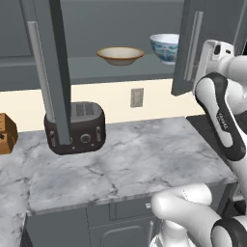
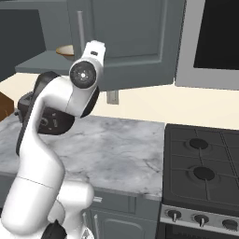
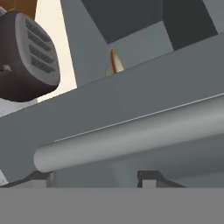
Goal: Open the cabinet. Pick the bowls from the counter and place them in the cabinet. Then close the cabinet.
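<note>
The cabinet stands open, both bowls on its grey shelf [image 1: 87,65]: the cream bowl [image 1: 120,54] with a tan rim and the white bowl [image 1: 165,47] with a blue pattern. The cream bowl's edge peeks out in the hand view [image 3: 114,62]. My hand [image 1: 214,53] is up against the right door [image 1: 185,48], by its silver bar handle [image 1: 195,46]. In the hand view that handle [image 3: 131,135] lies across, close in front of my gripper [image 3: 96,177]. The fingertips [image 3: 148,177] stand apart and touch nothing that I can see. The marble counter [image 1: 144,159] lies below.
The left door [image 1: 55,72] hangs open over a dark toaster [image 1: 77,126] at the back of the counter. A brown wooden box [image 1: 6,132] sits at the far left. To the right are a black stove [image 2: 205,163] and a microwave [image 2: 214,37] above it.
</note>
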